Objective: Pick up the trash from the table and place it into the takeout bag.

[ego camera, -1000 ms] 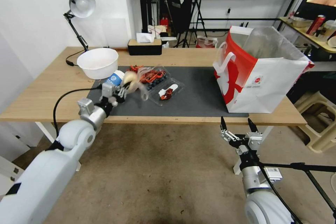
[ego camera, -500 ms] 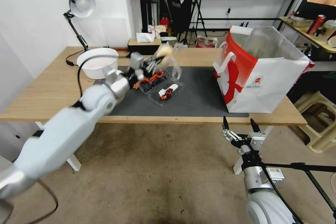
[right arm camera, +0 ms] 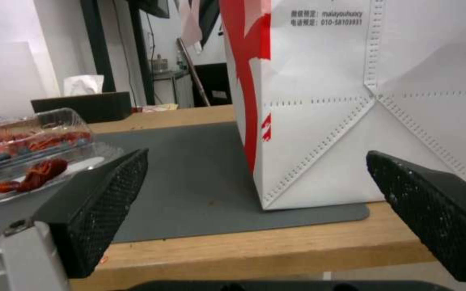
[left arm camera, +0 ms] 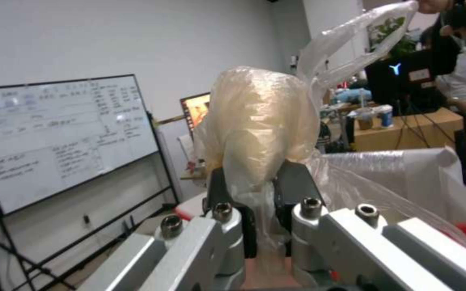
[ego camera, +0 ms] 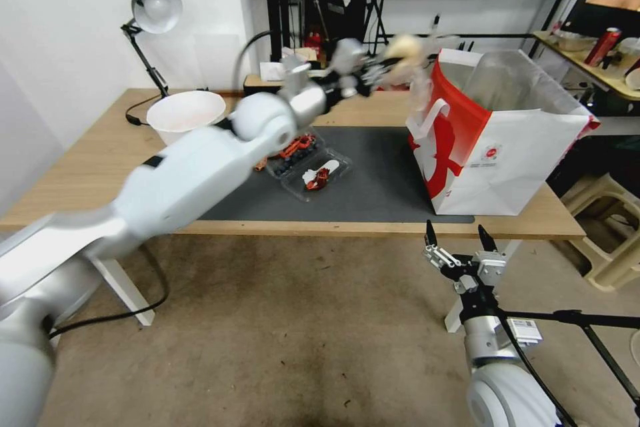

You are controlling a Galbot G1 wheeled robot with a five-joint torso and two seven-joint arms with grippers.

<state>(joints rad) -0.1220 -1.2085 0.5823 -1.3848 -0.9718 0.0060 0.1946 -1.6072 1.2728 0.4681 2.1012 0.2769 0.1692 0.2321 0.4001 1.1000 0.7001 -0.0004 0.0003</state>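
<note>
My left gripper is shut on the bun in its clear bag, held high just left of the takeout bag's open top. The left wrist view shows the pale bun in crinkled plastic pinched between the two dark fingers, with the bag's silvery lining just beyond. Clear trays with red crayfish shells lie on the dark mat of the table. A white bowl stands at the mat's far left corner. My right gripper is open just in front of the table's front edge, facing the bag's base.
A desk lamp and a black tissue box stand at the table's back. Tripods and racks crowd the room behind. A side table with a red can and a plastic stool stand to the right.
My left arm has swung up and to the right, carrying the bagged bun from the mat's left side to beside the bag's opening. The right arm has barely moved.
</note>
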